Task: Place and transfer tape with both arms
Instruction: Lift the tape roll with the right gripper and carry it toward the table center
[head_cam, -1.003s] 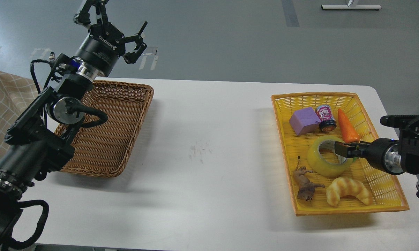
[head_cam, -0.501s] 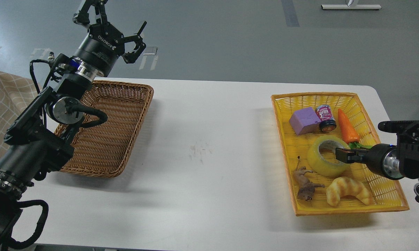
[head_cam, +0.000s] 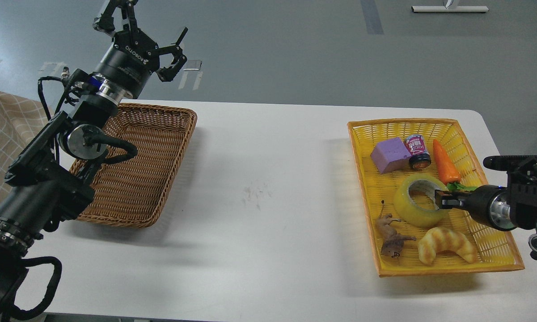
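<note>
The tape (head_cam: 415,211), a yellowish translucent roll with a pale core, lies flat in the yellow plastic basket (head_cam: 447,266) at the right. My right gripper (head_cam: 443,199) comes in from the right, low, with its tip at the roll's right rim. It is dark and seen nearly end-on, so I cannot tell its fingers apart or whether they hold the rim. My left gripper (head_cam: 150,31) is raised high above the back right part of the brown wicker basket (head_cam: 138,179), fingers spread wide and empty.
The yellow basket also holds a purple block (head_cam: 389,155), a small can (head_cam: 418,151), a toy carrot (head_cam: 445,167), a croissant toy (head_cam: 447,243) and a small animal figure (head_cam: 391,235). White table (head_cam: 268,188) lies between the baskets. Checked cloth (head_cam: 4,134) at far left.
My right gripper has drawn back to the right and slightly down, from over the roll's hole to its right rim. The tape has barely shifted. The left arm has stayed still.
</note>
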Robot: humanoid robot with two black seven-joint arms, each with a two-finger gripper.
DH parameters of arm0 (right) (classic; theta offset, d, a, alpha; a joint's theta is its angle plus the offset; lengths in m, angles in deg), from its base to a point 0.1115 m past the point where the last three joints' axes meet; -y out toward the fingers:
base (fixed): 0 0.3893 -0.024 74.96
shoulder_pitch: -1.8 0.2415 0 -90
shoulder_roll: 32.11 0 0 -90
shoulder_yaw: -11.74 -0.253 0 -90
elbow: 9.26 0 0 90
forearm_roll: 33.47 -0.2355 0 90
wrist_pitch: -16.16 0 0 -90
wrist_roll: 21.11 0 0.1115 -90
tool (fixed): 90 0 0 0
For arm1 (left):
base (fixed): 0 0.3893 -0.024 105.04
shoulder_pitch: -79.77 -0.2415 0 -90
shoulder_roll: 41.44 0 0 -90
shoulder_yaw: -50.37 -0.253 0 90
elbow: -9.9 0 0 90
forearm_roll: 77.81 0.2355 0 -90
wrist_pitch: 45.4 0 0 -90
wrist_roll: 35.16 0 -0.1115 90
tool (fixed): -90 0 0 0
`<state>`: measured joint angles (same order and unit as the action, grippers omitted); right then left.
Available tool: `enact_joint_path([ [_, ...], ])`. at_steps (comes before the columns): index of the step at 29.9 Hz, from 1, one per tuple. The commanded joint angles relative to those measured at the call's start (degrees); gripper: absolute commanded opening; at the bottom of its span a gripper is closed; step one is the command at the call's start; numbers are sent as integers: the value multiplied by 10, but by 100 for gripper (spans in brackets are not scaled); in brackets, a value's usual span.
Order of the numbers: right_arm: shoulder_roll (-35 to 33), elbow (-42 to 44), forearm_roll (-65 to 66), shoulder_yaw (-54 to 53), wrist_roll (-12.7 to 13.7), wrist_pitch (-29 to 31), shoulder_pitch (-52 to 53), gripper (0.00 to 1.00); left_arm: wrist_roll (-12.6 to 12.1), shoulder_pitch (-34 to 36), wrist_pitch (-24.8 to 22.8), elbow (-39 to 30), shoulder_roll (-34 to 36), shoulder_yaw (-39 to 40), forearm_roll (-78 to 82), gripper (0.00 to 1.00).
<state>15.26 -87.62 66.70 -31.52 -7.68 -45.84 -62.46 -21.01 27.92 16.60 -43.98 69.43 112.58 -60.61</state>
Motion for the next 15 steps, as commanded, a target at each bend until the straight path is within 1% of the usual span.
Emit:
enact_joint_path([
  [1,-2,0,-2,1,-1,0,1,22,0,1,0,0,0,0,0,98],
  [4,-3,0,-2,1,-1,0,1,10,0,1,0,0,0,0,0,98],
  [8,-4,-2,-3,0,-1,0,1,0,0,1,0,0,0,0,0,98],
  [15,-9,-19,-11,-7,-5,0,14,0,0,5,0,0,0,0,-1,98],
])
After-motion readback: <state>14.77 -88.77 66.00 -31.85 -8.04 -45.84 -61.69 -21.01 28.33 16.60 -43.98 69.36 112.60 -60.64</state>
